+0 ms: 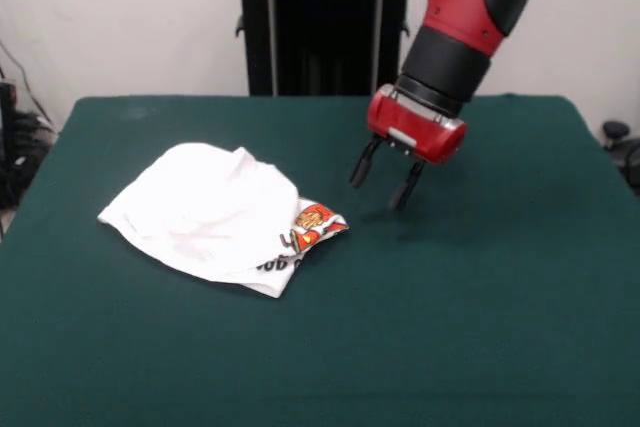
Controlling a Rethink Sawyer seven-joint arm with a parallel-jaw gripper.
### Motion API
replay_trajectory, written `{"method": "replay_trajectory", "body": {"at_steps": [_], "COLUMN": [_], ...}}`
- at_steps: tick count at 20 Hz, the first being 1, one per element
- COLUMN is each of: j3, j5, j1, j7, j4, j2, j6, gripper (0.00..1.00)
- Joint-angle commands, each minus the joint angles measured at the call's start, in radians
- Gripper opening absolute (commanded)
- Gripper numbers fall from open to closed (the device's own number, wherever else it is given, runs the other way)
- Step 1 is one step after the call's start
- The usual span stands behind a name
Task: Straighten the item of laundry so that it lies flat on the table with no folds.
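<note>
White garment [215, 212] with red-orange print on dark green table [480, 307].

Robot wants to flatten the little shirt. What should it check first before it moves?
1. Gripper open, holding nothing: ok.
2. Gripper clear of the item of laundry, off to its side: ok.
3. Laundry lying flat: not ok, it is bunched and folded over, print showing only at one corner.
4. Laundry fully on the table, away from the edges: ok.
5. Bare table around it for spreading: ok.
6. Which edge lies on top: cannot tell.
</note>
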Motion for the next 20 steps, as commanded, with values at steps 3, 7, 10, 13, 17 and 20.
{"method": "replay_trajectory", "body": {"at_steps": [3,7,10,13,17,20], "j3": [0.004,-0.010,-0.029,-0.021,-0.003,0.005], "j5": [0.194,0.311,0.400,0.415,0.443,0.464], "j1": [0.083,0.137,0.180,0.179,0.181,0.181], "j7": [0.293,0.297,0.276,0.287,0.297,0.306], "j4": [0.050,0.035,0.041,0.043,0.041,0.028], "j2": [0.067,0.138,0.180,0.205,0.226,0.245], "j6": [-0.028,-0.103,-0.142,-0.188,-0.232,-0.282], "gripper": [1.00,1.00,1.00,1.00,1.00,1.00]}}
